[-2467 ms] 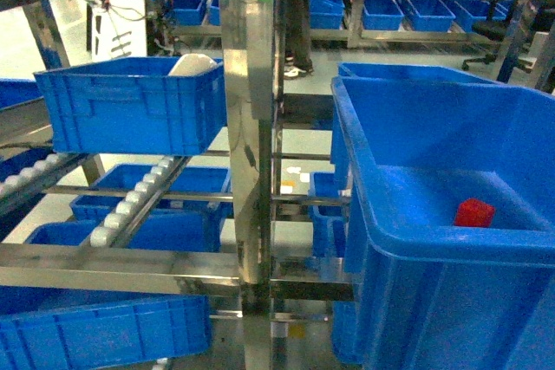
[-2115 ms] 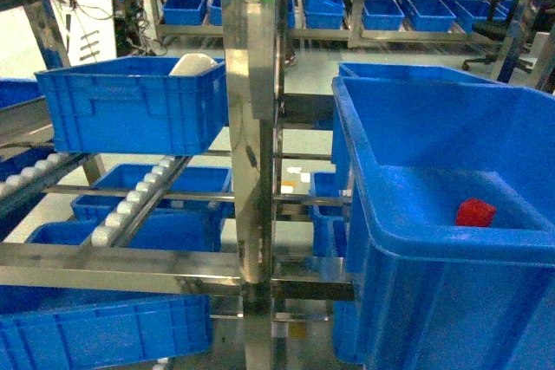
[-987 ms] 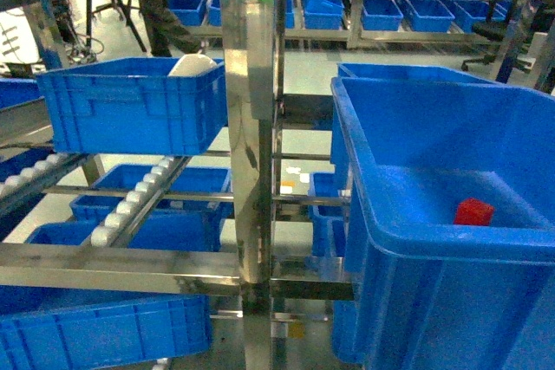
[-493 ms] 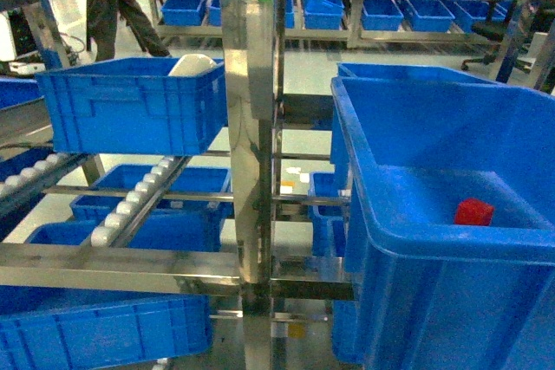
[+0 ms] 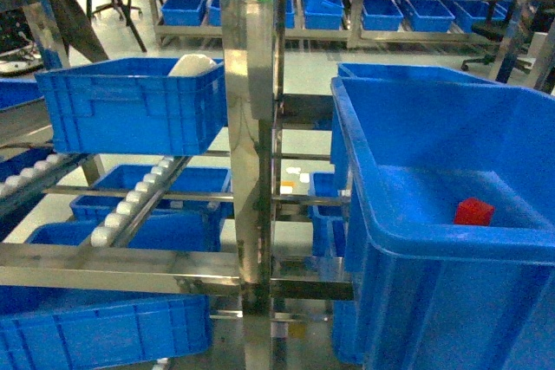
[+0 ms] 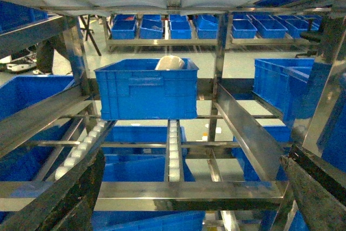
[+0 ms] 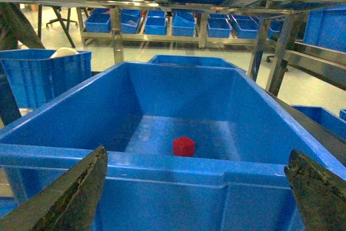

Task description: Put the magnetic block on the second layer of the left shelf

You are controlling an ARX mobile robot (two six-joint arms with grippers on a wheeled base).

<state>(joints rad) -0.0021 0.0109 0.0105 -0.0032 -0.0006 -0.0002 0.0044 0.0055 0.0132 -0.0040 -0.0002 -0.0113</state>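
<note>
The magnetic block (image 5: 474, 211) is a small red cube lying on the floor of a big blue bin (image 5: 364, 214) on the right shelf; the right wrist view also shows the block (image 7: 184, 146). My right gripper (image 7: 195, 190) hangs open just outside that bin's near wall (image 7: 162, 198), with nothing between its fingers. My left gripper (image 6: 189, 201) is open and empty in front of the left shelf's steel front rail (image 6: 189, 189). On the roller layer (image 6: 173, 150) behind the rail stands a blue crate (image 6: 146, 87). Neither gripper shows in the head view.
A steel upright post (image 5: 251, 127) separates the left and right shelves. The blue crate (image 5: 130, 106) on the left rollers holds a white object (image 5: 192, 64). More blue bins (image 5: 147, 214) sit on lower levels, and racks of bins (image 5: 408, 10) stand across the aisle.
A person walked through the background aisle at the upper left and is still partly in view. The red block, the bins and the camera views have stayed put.
</note>
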